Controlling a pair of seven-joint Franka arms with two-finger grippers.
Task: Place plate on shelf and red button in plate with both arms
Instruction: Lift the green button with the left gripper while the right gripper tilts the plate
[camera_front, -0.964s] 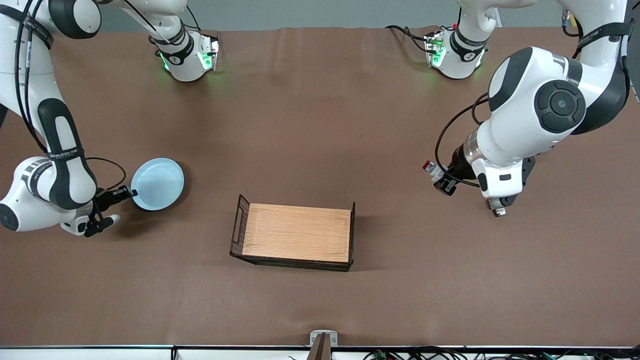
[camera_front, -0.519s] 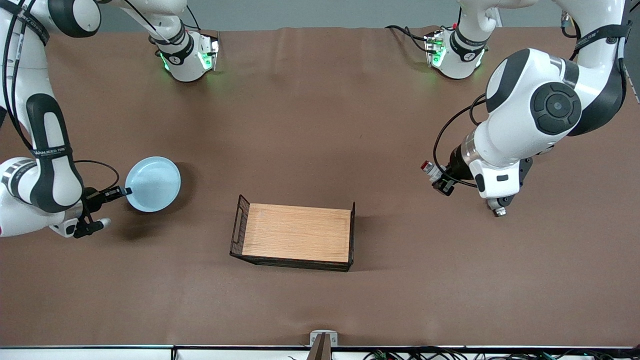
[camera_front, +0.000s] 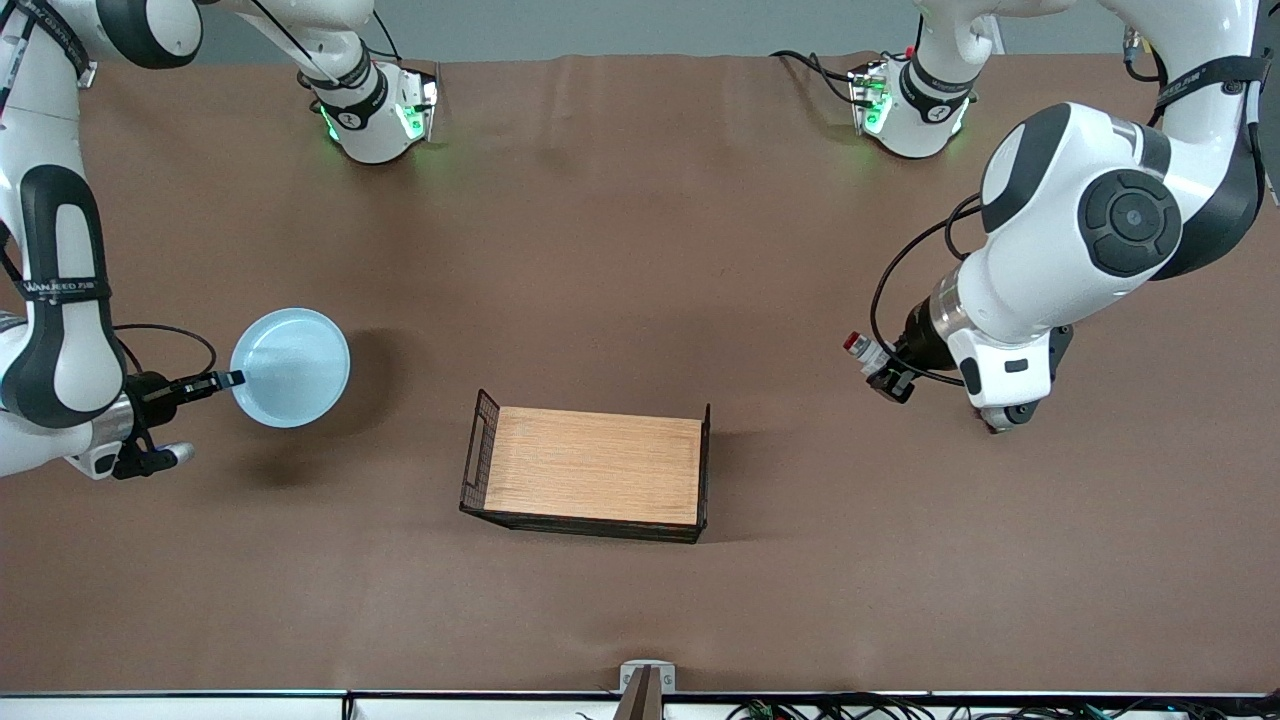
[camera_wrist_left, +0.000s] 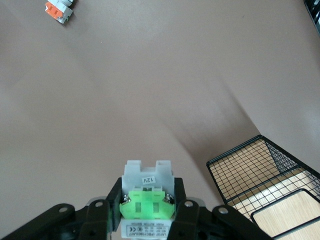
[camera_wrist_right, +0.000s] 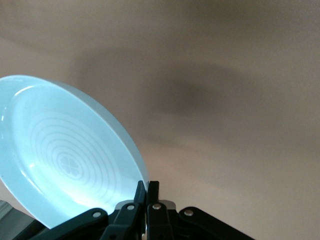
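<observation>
Fingers of the right gripper (camera_front: 232, 378) are pinched tight on the rim of the plate (camera_front: 291, 366), and the plate hangs from them up off the table (camera_front: 620, 250), out at the right arm's end. From the right wrist view the grip is plain: the two black fingers (camera_wrist_right: 148, 192) meet on the plate's (camera_wrist_right: 70, 160) edge, and the pale blue dish tilts away from them, its ringed inside showing. A soft shadow of it lies on the brown cloth below.

Over at the left arm's end, the left gripper (camera_front: 880, 372) is clamped on the button (camera_front: 862, 347). It too is in the air, over bare cloth, and the red cap pokes out from the fingers toward the middle of the table. In the left wrist view the button's (camera_wrist_left: 146, 200) green patch and white body sit squeezed between the black fingers (camera_wrist_left: 186, 212).

Out from that gripper, toward the middle of the table, stands a tray (camera_front: 590, 468) with a wooden floor and black wire walls; its mesh corner (camera_wrist_left: 260, 170) shows in the left wrist view. A small orange and white part (camera_wrist_left: 58, 8) lies on the cloth well away from the left gripper, seen only from that wrist.
</observation>
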